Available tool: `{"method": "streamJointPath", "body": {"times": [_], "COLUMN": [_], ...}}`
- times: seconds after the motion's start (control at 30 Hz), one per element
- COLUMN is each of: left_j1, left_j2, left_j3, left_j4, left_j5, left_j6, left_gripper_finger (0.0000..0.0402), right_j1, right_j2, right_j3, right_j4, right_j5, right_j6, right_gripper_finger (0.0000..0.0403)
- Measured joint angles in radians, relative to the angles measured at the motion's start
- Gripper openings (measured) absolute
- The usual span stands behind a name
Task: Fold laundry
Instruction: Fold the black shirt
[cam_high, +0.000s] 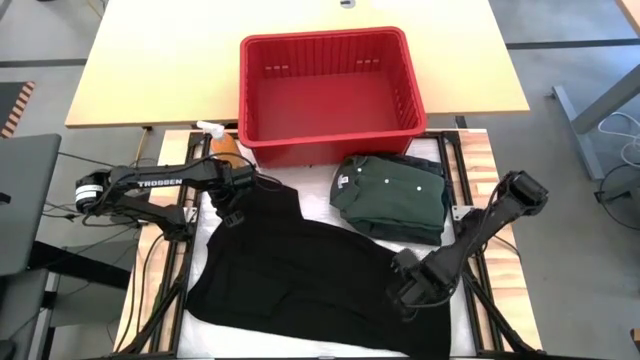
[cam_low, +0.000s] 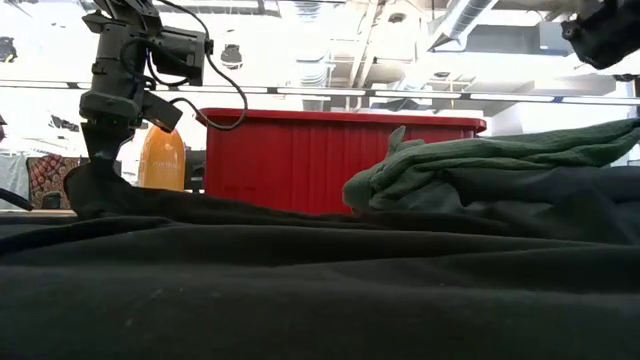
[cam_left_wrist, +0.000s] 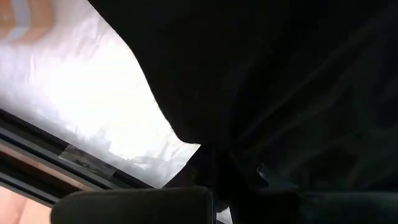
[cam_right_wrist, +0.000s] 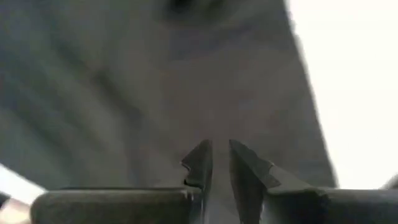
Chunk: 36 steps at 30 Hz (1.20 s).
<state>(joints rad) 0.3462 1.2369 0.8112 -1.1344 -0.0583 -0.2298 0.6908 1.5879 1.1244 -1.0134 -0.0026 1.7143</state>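
A big black garment (cam_high: 300, 270) lies spread flat on the worktop (cam_high: 480, 150), likely so it can be folded. A green shirt (cam_high: 392, 195) sits folded just beside the red basket (cam_high: 330, 85), so it looks done. The left gripper (cam_high: 232, 213) is closed tight on the top left corner of the black garment, probably to keep it from sliding. The right gripper (cam_high: 408, 297) is above the cloth's lower right part, its fingers (cam_right_wrist: 200, 163) a little apart, and it does not seem to pinch any cloth
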Motion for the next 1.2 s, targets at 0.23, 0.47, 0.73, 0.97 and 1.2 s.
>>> {"method": "streamJointPath", "body": {"times": [0.23,0.47,0.73,0.97,1.2], "left_j1": [0.000,0.000,0.000,0.000,0.000], "left_j2": [0.000,0.000,0.000,0.000,0.000], "left_j3": [0.000,0.000,0.000,0.000,0.000], "left_j4": [0.002,0.003,0.008,0.010,0.012], "left_j5": [0.000,0.012,0.013,0.013,0.009], "left_j6": [-0.012,-0.030,-0.044,-0.045,-0.045], "left_gripper_finger": [0.0000,0.0000,0.0000,0.0000,0.0000], "right_j1": [-0.077,-0.151,-0.138,-0.108,-0.099], "right_j2": [-0.131,-0.243,-0.242,-0.240,-0.240], "right_j3": [-0.114,-0.322,-0.398,-0.442,-0.442], "right_j4": [-0.087,0.141,0.223,0.299,0.286], "right_j5": [0.080,0.082,0.052,0.051,0.052], "right_j6": [0.072,0.040,0.099,0.144,0.135], "right_gripper_finger": [0.0081,0.0123,0.0204,0.0212,0.0113]}}
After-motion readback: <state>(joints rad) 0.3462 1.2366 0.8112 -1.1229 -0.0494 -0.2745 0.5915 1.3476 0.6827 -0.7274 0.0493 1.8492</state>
